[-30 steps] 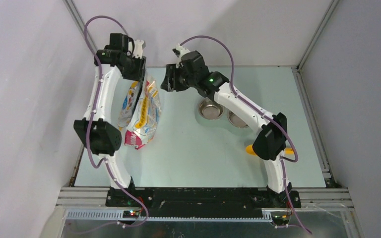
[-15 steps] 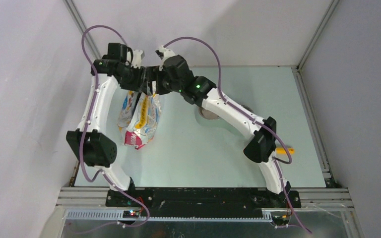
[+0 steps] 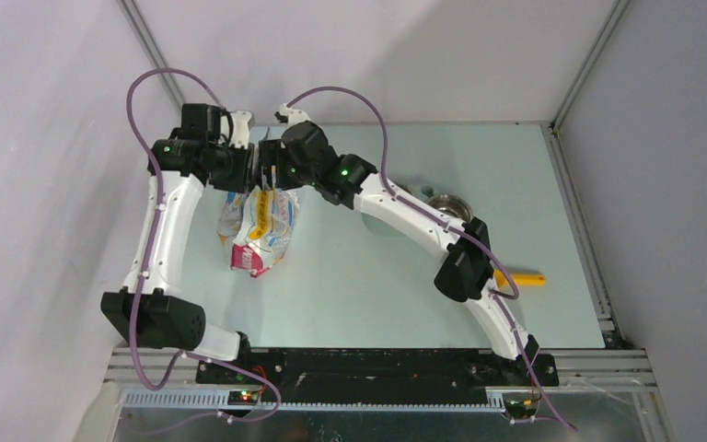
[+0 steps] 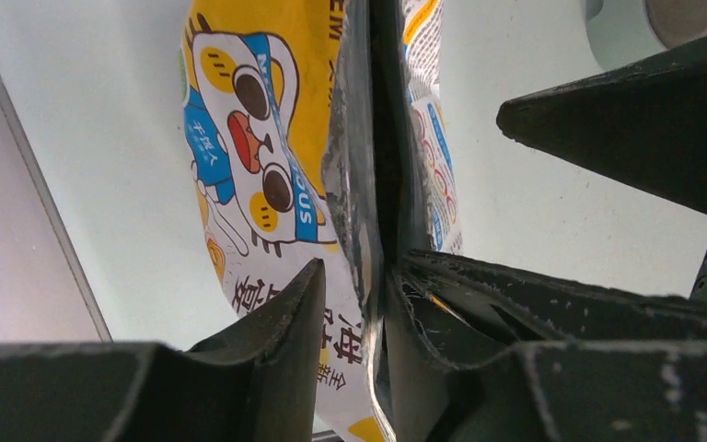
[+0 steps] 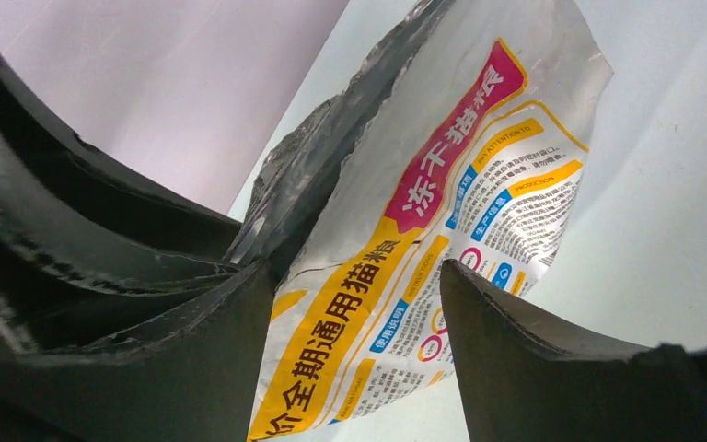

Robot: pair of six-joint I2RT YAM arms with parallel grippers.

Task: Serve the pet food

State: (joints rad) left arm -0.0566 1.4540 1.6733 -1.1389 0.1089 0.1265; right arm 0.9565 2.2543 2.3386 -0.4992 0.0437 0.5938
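The white printed foil bag [image 3: 260,226] stands upright at the left of the table, its top between both grippers. My left gripper [image 3: 242,172] is closing on one wall of the bag's mouth; in the left wrist view [image 4: 357,267] the foil edge sits between its fingers. My right gripper [image 3: 273,175] is open, its fingers straddling the other wall of the bag [image 5: 479,166] in the right wrist view [image 5: 354,281] without closing on it. The pet food is hidden; no kibble shows. The yellow scoop [image 3: 523,278] lies at the right, partly under my right arm.
A steel bowl [image 3: 449,206] sits at the right of centre, and a second one [image 3: 401,190] is mostly hidden under my right forearm. Walls enclose the table at the back and on both sides. The left gripper's fingers [image 5: 74,239] crowd the right wrist view.
My right arm has swung left from above the bowls to the bag's top. My left gripper has shifted toward my base. One bowl is now uncovered.
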